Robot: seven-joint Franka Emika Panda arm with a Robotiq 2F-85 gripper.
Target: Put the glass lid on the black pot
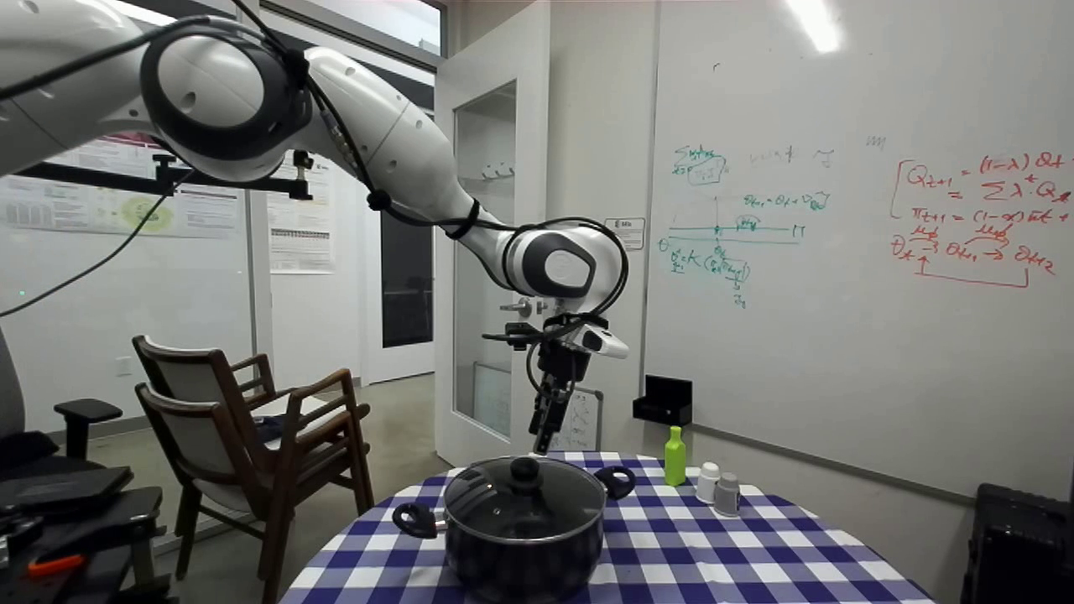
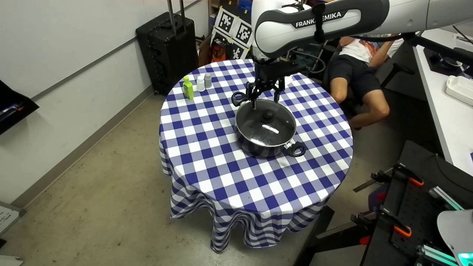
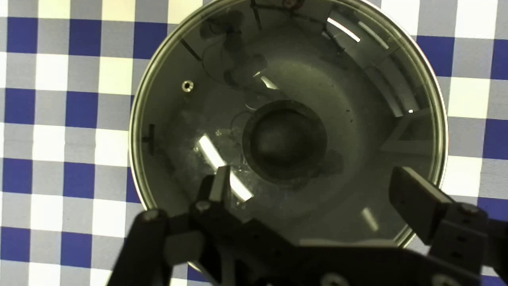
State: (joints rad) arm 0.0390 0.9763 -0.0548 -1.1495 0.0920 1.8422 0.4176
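The round, see-through glass lid (image 1: pixel 499 507) is seated on the wide, round black pot (image 1: pixel 524 566). Above the lid, the black two-fingered hand (image 2: pixel 265 103) is held with its fingers (image 3: pixel 414 202) apart. The pot is carried by a round table (image 2: pixel 207 155) draped in blue-and-white checked cloth (image 2: pixel 255 227).

Robotics lab w/ some office bits. Evid.: white robot arm (image 2: pixel 349 20), lettered Franka Emika in an exterior view (strap (image 2: pixel 318 24) hides a bit); whiteboard (image 1: pixel 839 361) w/ red + green eqns (image 1: pixel 982 216); posters (image 1: pixel 299 226); big b/w code sheets (image 2: pixel 244 33); blk bench (image 2: pixel 414 210) w/ orange-tipped clamps (image 2: pixel 402 231). Office side: wooden armchairs (image 1: pixel 189 428) nr a glazed door (image 1: pixel 484 252). Home-kitchen stuff too: round table (image 2: pixel 221 173) w/ blue/white checked cloth (image 2: pixel 258 188), carrying a black pot (image 1: pixel 524 562) + a few small bottles (image 1: pixel 675 460).
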